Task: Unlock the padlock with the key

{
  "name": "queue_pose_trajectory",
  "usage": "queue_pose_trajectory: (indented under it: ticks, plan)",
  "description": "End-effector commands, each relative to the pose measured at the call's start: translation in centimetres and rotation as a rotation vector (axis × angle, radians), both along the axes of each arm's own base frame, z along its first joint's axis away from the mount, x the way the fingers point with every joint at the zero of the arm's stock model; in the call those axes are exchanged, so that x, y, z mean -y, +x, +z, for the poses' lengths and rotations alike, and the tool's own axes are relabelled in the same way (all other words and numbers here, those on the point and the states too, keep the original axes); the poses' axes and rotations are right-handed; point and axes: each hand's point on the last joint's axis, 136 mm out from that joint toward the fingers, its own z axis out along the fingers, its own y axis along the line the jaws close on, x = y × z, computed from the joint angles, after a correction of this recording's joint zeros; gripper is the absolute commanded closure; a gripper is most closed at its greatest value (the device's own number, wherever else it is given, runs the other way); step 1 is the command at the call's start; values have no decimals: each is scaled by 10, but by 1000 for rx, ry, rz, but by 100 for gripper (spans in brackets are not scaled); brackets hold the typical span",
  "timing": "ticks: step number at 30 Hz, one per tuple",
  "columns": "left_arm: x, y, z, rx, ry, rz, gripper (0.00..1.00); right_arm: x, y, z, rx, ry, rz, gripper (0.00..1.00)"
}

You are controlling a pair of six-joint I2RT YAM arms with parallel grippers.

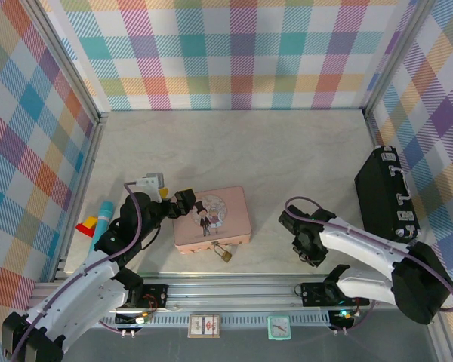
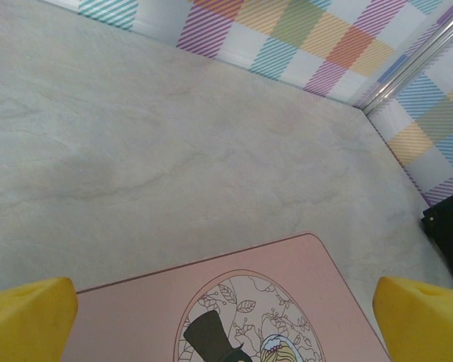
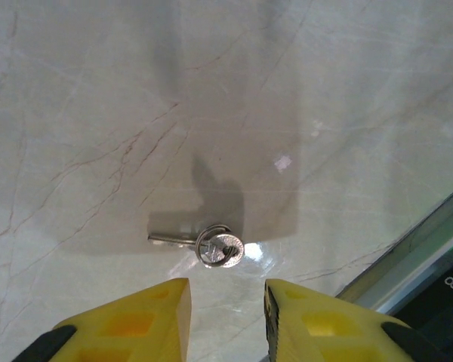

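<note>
Plenty of bare table (image 1: pixel 287 151) in the middle and far back. Things to bump include the walls and the black case (image 1: pixel 383 197) on the right.

The pink tin (image 1: pixel 211 219) sits center-left. The left gripper (image 2: pixel 225 292) hovers over it, fingers spread wide and holding nothing. The padlock (image 1: pixel 225 253) is at the tin's near edge.

The right gripper (image 3: pixel 226 286) has its fingers a narrow gap apart, empty. The key (image 3: pixel 204 244) lies flat just beyond them on a little ring.

I'd guess the key is light, stiff and slippery on that smooth top, so go for the round head. The near rail is close, so there's not much room that side.
</note>
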Motion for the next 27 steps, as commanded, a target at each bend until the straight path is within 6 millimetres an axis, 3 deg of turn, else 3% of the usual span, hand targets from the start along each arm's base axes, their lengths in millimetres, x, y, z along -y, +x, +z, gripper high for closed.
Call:
queue_pose_trajectory:
  ticks: [1,10,27]
  plan:
    - [3,-3,4,16,-19,-12,0,10,-2,-7,23,-56,-121,67]
    - [3,-3,3,18,-14,-11,0,7,16,-19,119,-34,-103,67]
    - [2,0,-1,12,-2,-4,0,7,13,-22,118,-16,-91,80]
